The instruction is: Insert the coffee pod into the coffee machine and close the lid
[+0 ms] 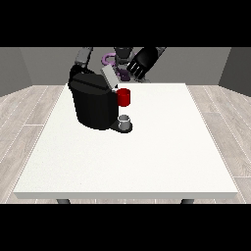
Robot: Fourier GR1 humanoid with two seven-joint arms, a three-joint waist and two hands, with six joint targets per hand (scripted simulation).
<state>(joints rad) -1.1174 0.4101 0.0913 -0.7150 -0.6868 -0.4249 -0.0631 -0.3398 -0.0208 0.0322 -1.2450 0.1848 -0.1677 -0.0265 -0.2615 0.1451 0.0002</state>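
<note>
We're looking at the coffee machine (93,105) sitting left of centre on the white table (147,162), its lid (110,77) tilted up and open. A red thing at the machine (124,97) is showing just at its right side, and below it a small grey thing (125,122) is resting on the machine's base; we're not able to tell whether that is the pod. If it is, we're judging it light, stiff and smooth, best pinched by its sides. What the machine is holding inside we cannot see. The hand at the view's right (141,62) is hovering in the upper middle of the frame behind the lid, fingers spread and holding nothing. The hand at the view's left is hidden behind the machine, so we cannot tell its state.
</note>
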